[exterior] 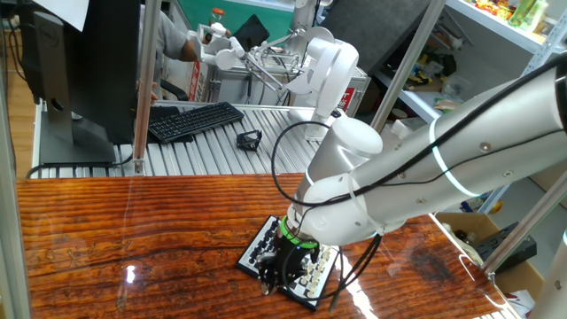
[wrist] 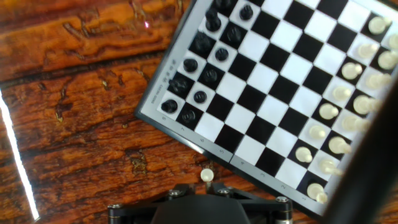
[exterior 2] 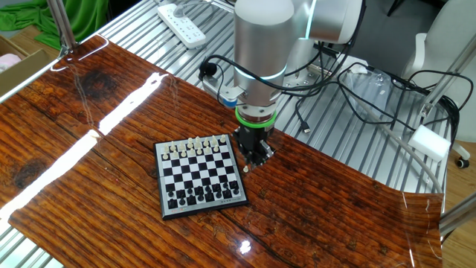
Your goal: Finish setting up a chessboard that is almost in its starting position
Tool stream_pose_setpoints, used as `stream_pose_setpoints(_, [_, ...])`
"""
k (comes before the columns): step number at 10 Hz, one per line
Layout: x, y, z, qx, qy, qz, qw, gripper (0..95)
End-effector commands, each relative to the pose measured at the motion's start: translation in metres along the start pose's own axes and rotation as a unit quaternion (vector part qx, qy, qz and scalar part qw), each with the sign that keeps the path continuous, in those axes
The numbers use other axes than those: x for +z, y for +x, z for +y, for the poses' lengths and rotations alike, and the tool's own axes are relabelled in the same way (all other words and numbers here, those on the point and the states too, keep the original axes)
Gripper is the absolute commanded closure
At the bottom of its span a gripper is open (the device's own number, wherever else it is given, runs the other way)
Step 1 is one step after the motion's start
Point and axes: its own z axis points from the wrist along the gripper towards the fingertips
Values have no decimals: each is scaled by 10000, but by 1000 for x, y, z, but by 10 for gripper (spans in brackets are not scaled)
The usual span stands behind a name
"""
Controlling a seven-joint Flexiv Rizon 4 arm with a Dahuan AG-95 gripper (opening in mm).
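On the table: chessboard (exterior 2: 201, 177) lies flat on the glossy, deeply grained brown wooden top (exterior 2: 89, 171), and everything below is placed from that board.
Board look: small square, silver-grey rim, black-and-white chequers; tiny cream pieces (exterior 2: 195, 144) line the edge facing the ribbed metal surface (exterior 2: 357, 138), black pieces (exterior 2: 204, 195) line the opposite edge.
Gripper place: gripper (exterior 2: 253, 152) hangs just off the board's side edge, near the cream corner, low over the wood.
Gripper state: the fingertips are nearly together.
Hand view and one fixed view: a single cream piece (wrist: 206, 175) stands on the bare wood just outside the board's rim, right at the gripper's black body; in the hand view a dark blurred bar crosses the lower right corner.
One fixed view only: the white arm (exterior: 416, 177) covers much of the board, but strips of it show on both sides of the gripper.
Other fixed view only: the whole board is clear of the arm, both piece rows readable.
Beyond the board: a black keyboard (exterior: 195, 120) and a monitor (exterior: 75, 62) sit on the ribbed metal behind; a white power strip (exterior 2: 184, 24) and loose cables (exterior 2: 327, 82) lie on the metal.
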Motion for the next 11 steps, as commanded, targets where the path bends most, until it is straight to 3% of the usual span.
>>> stream_pose_setpoints(1, [-2, 1, 0, 19, -12, 13, 10000, 570])
stream_pose_setpoints(5, [-2, -1, 0, -62, -21, 22, 10000, 570])
stream_pose_setpoints(6, [-1, -2, 0, -68, -24, 20, 10000, 760])
stream_pose_setpoints(11, [0, -5, 1, -34, -33, 21, 10000, 760])
